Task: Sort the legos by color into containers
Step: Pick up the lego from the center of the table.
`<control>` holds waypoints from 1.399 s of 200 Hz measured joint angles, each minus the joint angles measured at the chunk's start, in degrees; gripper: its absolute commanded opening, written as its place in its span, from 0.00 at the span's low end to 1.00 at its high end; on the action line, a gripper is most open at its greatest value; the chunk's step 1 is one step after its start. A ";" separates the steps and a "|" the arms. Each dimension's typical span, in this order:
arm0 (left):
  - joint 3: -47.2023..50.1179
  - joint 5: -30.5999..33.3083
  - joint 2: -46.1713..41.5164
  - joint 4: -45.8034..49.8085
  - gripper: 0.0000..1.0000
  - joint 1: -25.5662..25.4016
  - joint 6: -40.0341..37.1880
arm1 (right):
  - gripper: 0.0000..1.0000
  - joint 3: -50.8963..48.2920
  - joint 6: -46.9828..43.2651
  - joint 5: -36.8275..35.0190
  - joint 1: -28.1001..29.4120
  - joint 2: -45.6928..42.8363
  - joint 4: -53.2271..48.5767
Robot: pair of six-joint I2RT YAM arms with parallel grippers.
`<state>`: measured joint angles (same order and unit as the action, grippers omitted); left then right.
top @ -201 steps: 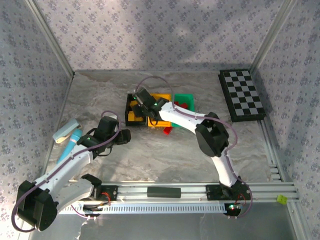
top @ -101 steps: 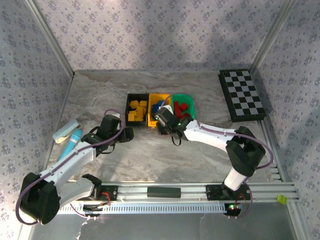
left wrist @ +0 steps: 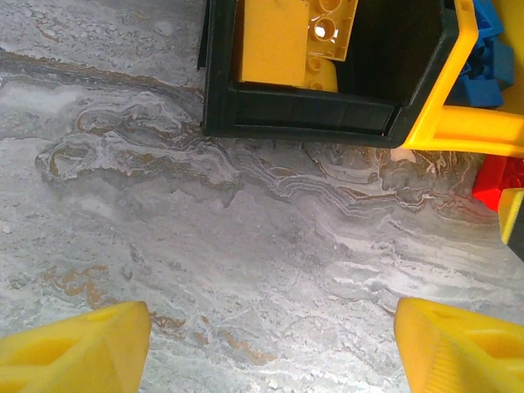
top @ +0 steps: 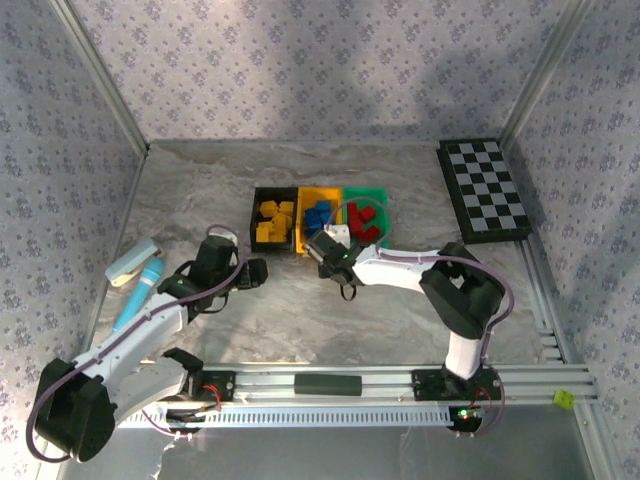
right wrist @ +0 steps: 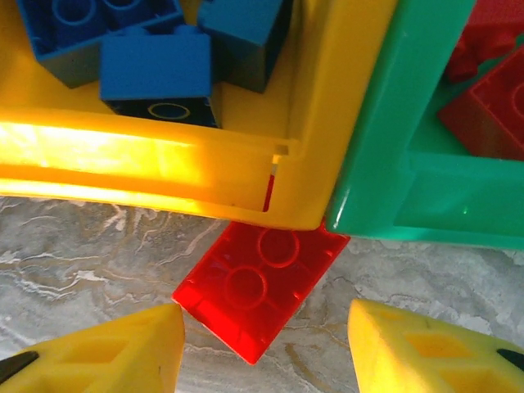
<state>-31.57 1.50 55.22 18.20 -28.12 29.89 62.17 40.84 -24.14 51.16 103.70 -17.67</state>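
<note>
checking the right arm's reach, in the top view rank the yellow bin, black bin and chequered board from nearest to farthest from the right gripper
1. yellow bin, just beyond the right gripper
2. black bin, further left
3. chequered board, far back right

Three bins stand in one row at the middle of the table [top: 300,305], side touching side: the left bin [top: 255,222], the middle bin [top: 320,190] and the right bin [top: 366,190]. Bricks [top: 272,222] lie in each one. One loose brick [right wrist: 260,282] lies on the table on the near side, against the corner where the middle and right bins meet. The chequered board [top: 485,190] lies at the far right, well apart.
</note>
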 measured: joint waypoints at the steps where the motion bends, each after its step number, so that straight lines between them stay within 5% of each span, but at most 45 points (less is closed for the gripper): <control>1: 0.02 0.00 -0.02 0.00 0.78 0.00 0.00 | 0.57 0.00 0.20 -0.07 0.00 0.07 0.04; 127: 2.29 -0.07 -1.05 -0.48 0.78 0.00 0.00 | 0.63 1.36 10.75 -1.73 0.59 5.22 5.07; 215: 2.93 -0.66 -1.25 -0.90 0.78 0.00 -0.28 | 0.33 -0.09 13.49 -5.99 0.74 5.49 6.32; 280: 2.93 -0.66 -1.22 -1.31 0.78 0.02 -0.42 | 0.29 -10.40 13.35 -7.26 3.17 -2.62 6.34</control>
<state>-28.64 0.84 54.00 16.88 -28.10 29.47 51.77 54.19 -31.40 54.33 101.08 -11.33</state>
